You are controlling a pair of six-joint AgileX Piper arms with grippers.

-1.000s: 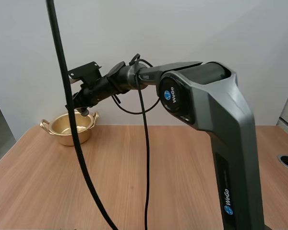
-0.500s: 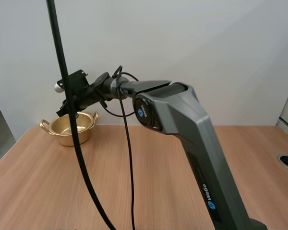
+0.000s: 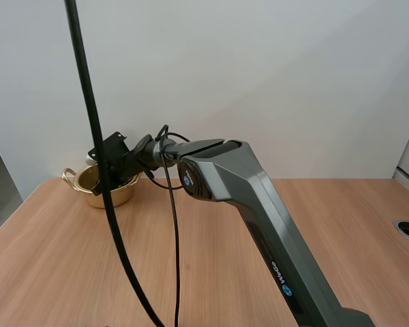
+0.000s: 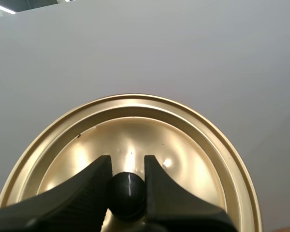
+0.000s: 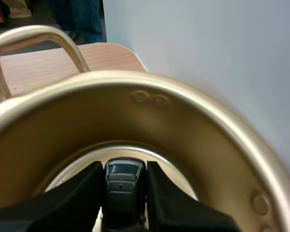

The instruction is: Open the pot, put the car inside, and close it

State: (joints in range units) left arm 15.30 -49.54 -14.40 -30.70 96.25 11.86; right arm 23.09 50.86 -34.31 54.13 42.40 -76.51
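WeGo arm (image 3: 259, 204) lower, claw (image 5: 124, 166) in pot (image 5: 193, 145)

Pot mouth uncovered, but crowded

The pot (image 3: 112, 196) sits at the upper left of the surface (image 3: 54, 259), close to the wall (image 3: 259, 82); my right arm (image 3: 259, 225) slants to it from the lower right. The lid (image 4: 183, 145) is off, pinched in the left pincer (image 4: 127, 166). Inside the pot the right pincer (image 5: 124, 169), clamped on the car (image 5: 122, 188), is ringed closely by the pot wall. Open room lies over the surface's lower left.
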